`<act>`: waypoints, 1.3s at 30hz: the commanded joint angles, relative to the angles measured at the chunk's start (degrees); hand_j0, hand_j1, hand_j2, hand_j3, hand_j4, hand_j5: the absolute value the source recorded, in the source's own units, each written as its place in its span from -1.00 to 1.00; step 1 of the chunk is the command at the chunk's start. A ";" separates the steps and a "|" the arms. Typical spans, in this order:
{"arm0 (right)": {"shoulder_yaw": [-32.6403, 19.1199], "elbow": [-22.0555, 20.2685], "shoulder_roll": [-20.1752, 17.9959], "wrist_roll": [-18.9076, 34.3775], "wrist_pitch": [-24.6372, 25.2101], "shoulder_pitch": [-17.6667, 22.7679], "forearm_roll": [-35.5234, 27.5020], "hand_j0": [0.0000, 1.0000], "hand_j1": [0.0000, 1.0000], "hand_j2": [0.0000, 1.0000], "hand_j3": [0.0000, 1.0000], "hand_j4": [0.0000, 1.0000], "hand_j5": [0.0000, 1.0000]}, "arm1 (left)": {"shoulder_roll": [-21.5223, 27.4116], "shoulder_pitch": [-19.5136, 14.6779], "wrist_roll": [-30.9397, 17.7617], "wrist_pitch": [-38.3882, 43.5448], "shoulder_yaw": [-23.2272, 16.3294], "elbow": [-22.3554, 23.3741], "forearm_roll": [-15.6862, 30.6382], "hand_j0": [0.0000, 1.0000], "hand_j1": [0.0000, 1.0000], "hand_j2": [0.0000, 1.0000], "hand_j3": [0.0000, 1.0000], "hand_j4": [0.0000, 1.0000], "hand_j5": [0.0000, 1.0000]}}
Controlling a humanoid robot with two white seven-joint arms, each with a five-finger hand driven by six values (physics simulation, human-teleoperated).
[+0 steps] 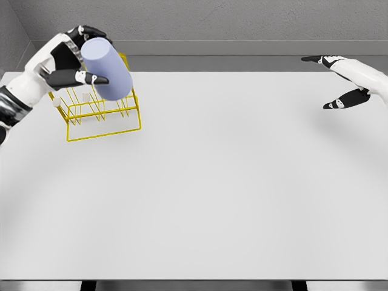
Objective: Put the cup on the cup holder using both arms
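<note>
Cup (108,68): lavender, tilted, clamped in your left hand (71,60) above the yellow wire cup holder (100,112) at the white table's (212,194) far left. Right hand (345,82): fingers spread, empty, well apart at far right.

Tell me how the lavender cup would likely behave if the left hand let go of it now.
The cup is a smooth cylinder held tilted, so it would probably roll once it landed. It looks rigid, not floppy. It hangs over the yellow wire rack in the left hand, so it could catch on the prongs or bounce off.
</note>
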 commanded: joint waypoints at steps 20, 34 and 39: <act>-0.09 -0.03 0.12 -0.03 0.06 0.00 -0.39 1.00 1.00 1.00 1.00 1.00 1.00 | -0.27 0.62 -0.34 0.07 0.30 0.78 -1.22 -0.01 -0.01 -0.01 -0.01 -0.01 -0.01; -0.09 -0.03 0.56 -0.03 0.06 0.00 -0.39 1.00 1.00 1.00 1.00 1.00 1.00 | -0.18 0.79 -0.43 -0.10 0.38 0.60 -2.37 0.92 0.92 0.92 0.92 0.92 0.92; -0.09 0.06 0.56 -0.03 0.06 0.00 -0.30 1.00 1.00 1.00 1.00 1.00 1.00 | -0.18 0.97 -0.51 -0.19 0.38 0.34 -2.37 0.92 0.92 0.92 0.92 0.92 0.92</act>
